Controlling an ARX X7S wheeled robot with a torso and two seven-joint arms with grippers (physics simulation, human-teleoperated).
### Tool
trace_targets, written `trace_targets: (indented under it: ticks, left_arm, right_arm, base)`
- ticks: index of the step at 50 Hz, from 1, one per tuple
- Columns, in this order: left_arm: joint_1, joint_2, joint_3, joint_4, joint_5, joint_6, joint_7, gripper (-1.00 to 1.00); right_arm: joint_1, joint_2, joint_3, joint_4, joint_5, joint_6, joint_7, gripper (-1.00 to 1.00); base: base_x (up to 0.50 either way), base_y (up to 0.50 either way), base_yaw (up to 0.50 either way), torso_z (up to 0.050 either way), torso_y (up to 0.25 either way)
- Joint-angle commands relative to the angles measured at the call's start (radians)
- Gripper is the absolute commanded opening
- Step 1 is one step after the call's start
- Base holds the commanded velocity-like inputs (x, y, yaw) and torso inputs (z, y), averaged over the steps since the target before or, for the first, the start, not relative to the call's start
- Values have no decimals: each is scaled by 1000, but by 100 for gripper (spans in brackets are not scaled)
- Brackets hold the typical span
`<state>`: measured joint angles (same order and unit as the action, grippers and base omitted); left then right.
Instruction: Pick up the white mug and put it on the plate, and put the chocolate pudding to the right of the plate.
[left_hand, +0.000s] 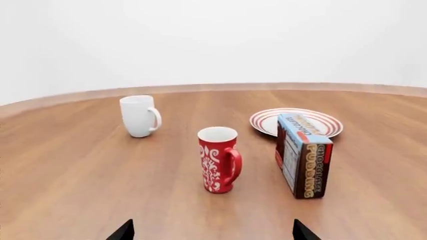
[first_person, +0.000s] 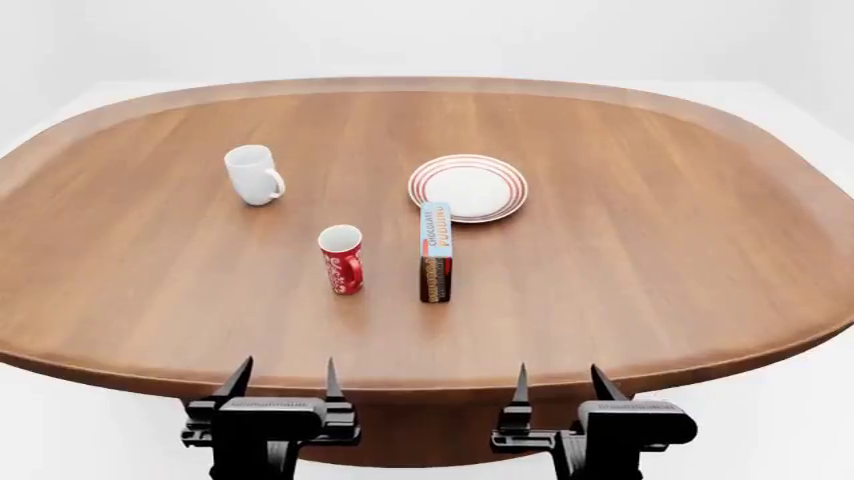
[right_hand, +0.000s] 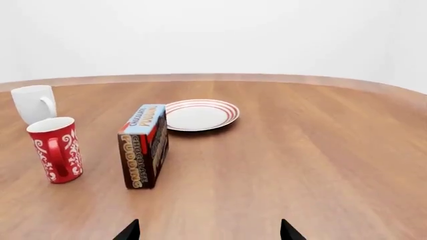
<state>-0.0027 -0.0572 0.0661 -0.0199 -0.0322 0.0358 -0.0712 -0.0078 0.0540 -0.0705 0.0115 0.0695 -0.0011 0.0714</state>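
Table: a broad oval of brown wood with a raised rim, carrying four things, grouped around its middle as seen from the head.
White mug: upright, near the far left of the group, its handle turned toward about 4 o'clock; it stands bare on the wood, well apart from the plate and not on it.
Plate: flat on the table at 3 o'clock from the white mug, nothing resting on it; red rings circle its rim.
Chocolate pudding: carton standing on a narrow side, blue top up, at about 6 o'clock from the plate; its far end sits just beside the plate's near rim, and I cannot tell if they touch.
Red cup: upright at 9 o'clock from the chocolate pudding, near it but apart, white inside, white pattern on the red.
Left gripper: hanging off the near edge of the table at 6 o'clock from the red cup, fingers spread, grasping nothing.
Right gripper: likewise off the near edge, at roughly 5 o'clock from the chocolate pudding, fingers spread wide and empty.
Wrist views: only the two dark fingertips show at each lower edge, set well apart.
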Motion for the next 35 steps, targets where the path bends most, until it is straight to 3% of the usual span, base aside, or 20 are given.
trace_targets:
  ticks: [1, 9, 17, 28, 35]
  left_arm:
    - [-4, -6, -1, 32, 9, -7, -4, 100]
    - [-25, -81, -123, 531, 36, -62, -81, 100]
    - [-70, -137, -325, 816, -26, -93, -145, 100]
    - [-91, -184, -487, 914, -18, -74, -195, 100]
    - [-78, -181, -521, 922, -20, -46, -211, 100]
  right_arm:
    - [3, 4, 7, -33, 6, 19, 1, 100]
    - [72, 74, 190, -465, 174, 43, 44, 100]
    - [158, 144, 415, -726, 326, 14, 132, 100]
    - [213, 213, 584, -853, 384, -17, 198, 100]
    - [200, 222, 582, -887, 404, -28, 188, 100]
  base:
    - [0, 0, 0, 0, 0]
    - [0, 0, 0, 0, 0]
    - [0, 0, 0, 0, 0]
    - [0, 0, 0, 0, 0]
    - [61, 0, 0, 0, 0]
